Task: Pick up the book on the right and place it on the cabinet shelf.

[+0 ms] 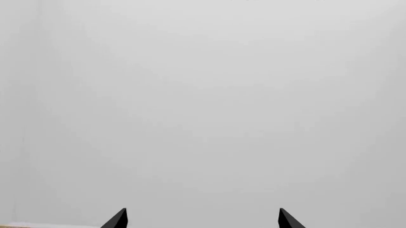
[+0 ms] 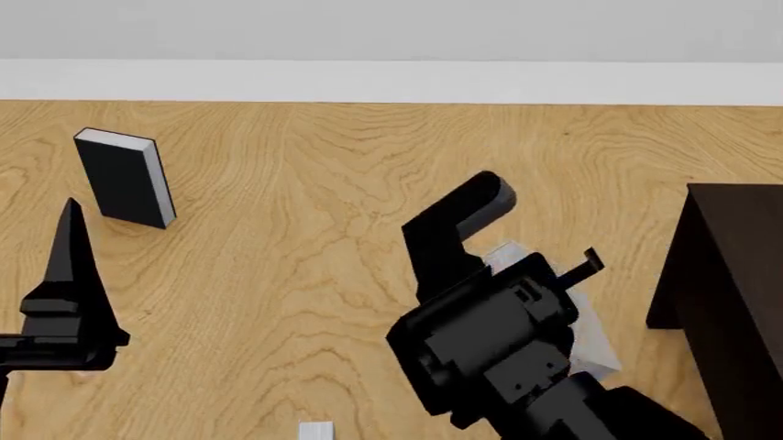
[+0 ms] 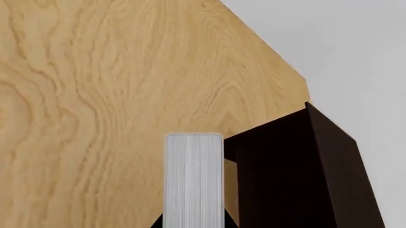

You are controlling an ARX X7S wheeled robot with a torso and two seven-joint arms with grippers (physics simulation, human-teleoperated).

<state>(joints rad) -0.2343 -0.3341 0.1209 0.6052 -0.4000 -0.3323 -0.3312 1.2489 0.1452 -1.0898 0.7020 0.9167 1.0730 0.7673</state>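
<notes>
My right gripper (image 3: pixel 193 224) is shut on the book (image 3: pixel 193 180), a light-grey book whose pale page edges face the right wrist camera between the dark jaws. In the head view the book (image 2: pixel 590 323) shows only partly behind the right arm, held above the wooden table just left of the cabinet (image 2: pixel 724 275). That very dark cabinet (image 3: pixel 298 175) stands right beside the book; its inside is too dark to make out the cabinet shelf. My left gripper (image 1: pixel 203 220) is open and holds nothing, facing a blank pale wall.
A black book with white pages (image 2: pixel 123 177) stands upright at the far left of the table (image 2: pixel 306 229). A small pale object (image 2: pixel 315 431) shows at the near edge. The left gripper's pointed finger (image 2: pixel 70 261) rises at the left.
</notes>
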